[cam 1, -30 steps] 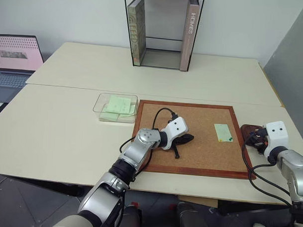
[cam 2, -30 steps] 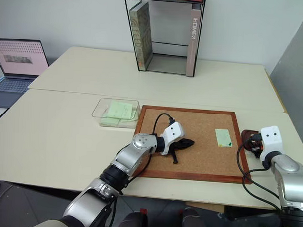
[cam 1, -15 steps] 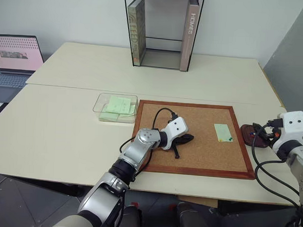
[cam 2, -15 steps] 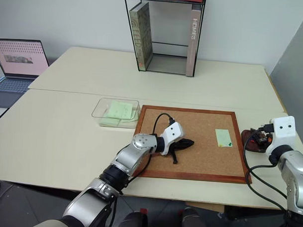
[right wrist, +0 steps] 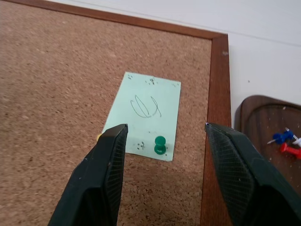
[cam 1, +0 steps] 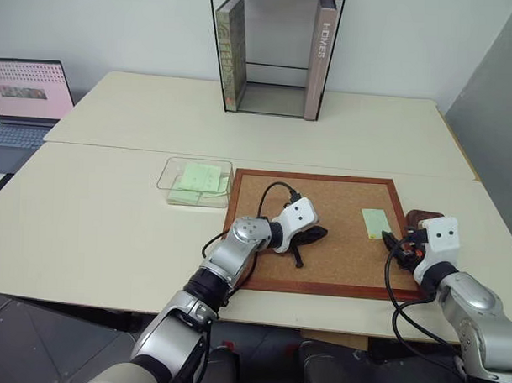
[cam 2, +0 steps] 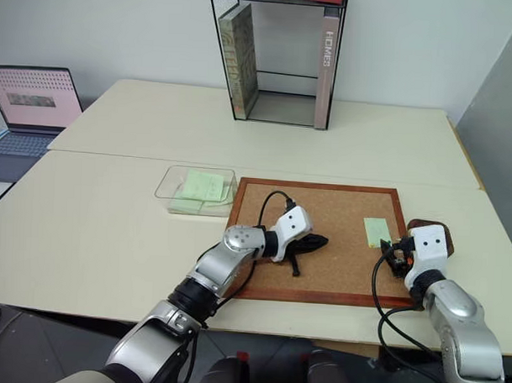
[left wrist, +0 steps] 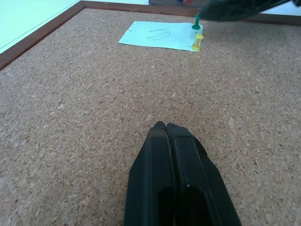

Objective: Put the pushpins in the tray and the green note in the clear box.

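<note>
Yellow pushpin (right wrist: 99,137) mostly behind right fingers (right wrist: 101,179)

My right claw (right wrist: 162,181) hangs with its fingers spread over the near end of the green note (right wrist: 146,114), with bare cork showing between them. A green pin (right wrist: 160,143) stands upright in the gap, and a yellow pin (left wrist: 198,41) sits just beside the note's edge. The cork board (cam 1: 321,261) lies bare between my two claws. My left claw (cam 1: 309,235), pressed closed, rests mid-board. The board's raised wooden frame (right wrist: 217,94) separates the note from the tray (right wrist: 263,117) on the right.
</note>
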